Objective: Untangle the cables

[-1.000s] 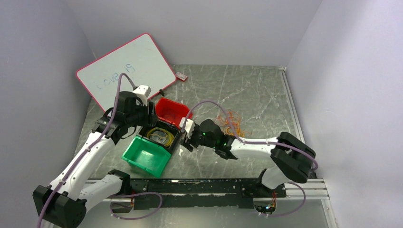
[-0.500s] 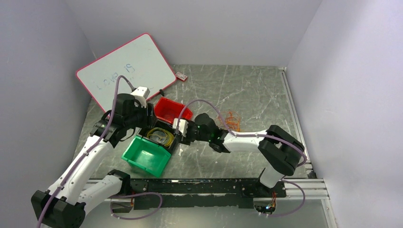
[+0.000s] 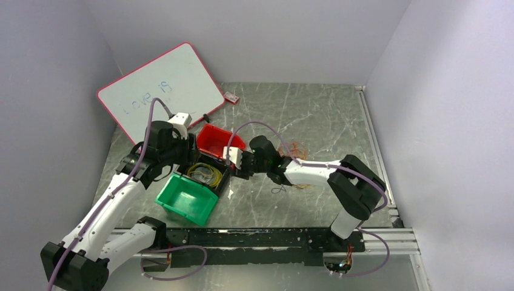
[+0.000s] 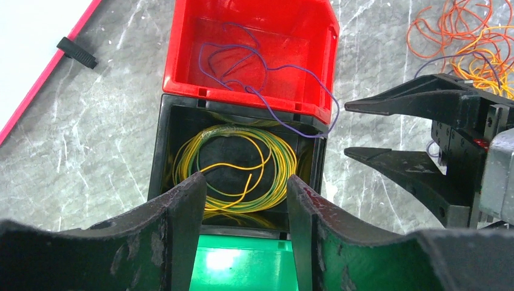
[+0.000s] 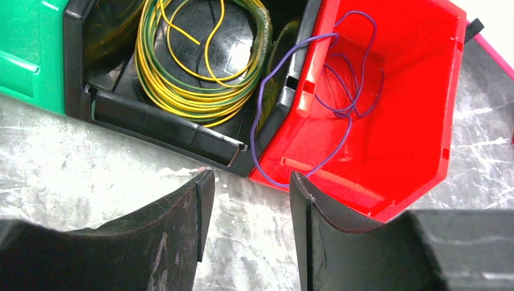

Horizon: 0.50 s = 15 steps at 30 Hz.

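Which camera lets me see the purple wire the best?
The right wrist view. There the purple wire is close up and bright against the red bin, looping inside it and spilling over its rim. The left wrist view shows it too, but dimmer. In the top view it is too thin to make out.

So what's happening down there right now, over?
Both open, empty: left gripper over black bin, right gripper at lip of red bin. One purple wire trails over that lip; orange-yellow tangle loose on table. Nothing blocking seen.

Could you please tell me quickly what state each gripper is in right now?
Left gripper: open, holding nothing.
Right gripper: open, holding nothing.
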{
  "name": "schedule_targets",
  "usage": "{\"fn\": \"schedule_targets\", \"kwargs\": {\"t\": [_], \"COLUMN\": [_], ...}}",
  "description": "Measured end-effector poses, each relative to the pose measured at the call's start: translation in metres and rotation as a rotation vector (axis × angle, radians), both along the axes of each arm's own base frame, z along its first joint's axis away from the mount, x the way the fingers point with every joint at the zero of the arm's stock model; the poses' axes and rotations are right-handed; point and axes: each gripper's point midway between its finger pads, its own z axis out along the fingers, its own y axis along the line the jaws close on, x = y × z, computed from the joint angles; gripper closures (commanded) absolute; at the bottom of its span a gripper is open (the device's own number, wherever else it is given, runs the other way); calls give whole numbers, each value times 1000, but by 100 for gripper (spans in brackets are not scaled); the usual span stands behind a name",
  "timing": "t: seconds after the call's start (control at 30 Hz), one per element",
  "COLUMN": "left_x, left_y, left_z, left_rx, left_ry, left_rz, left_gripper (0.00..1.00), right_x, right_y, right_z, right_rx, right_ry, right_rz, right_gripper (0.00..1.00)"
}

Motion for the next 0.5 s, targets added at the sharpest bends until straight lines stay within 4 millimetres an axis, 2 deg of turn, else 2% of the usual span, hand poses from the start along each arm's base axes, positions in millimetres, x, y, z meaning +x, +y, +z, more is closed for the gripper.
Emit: {"fn": "schedule_targets", "kwargs": {"t": [0.23,0.5], "left_x": [-1,-1], "left_y": [0,0], "left_z": [-2,-2], "left_rx": [2,2], "left_ry": [5,5], "left_rz": [0,0], "left_gripper": [44,44], "right_x": [2,13], "right_y": [-1,5], "right_z": [-8,-7], "right_rx": [-37,-49], "right_ry": [-6,-38], "right_rz": [19,30], "right_gripper": [47,47]}}
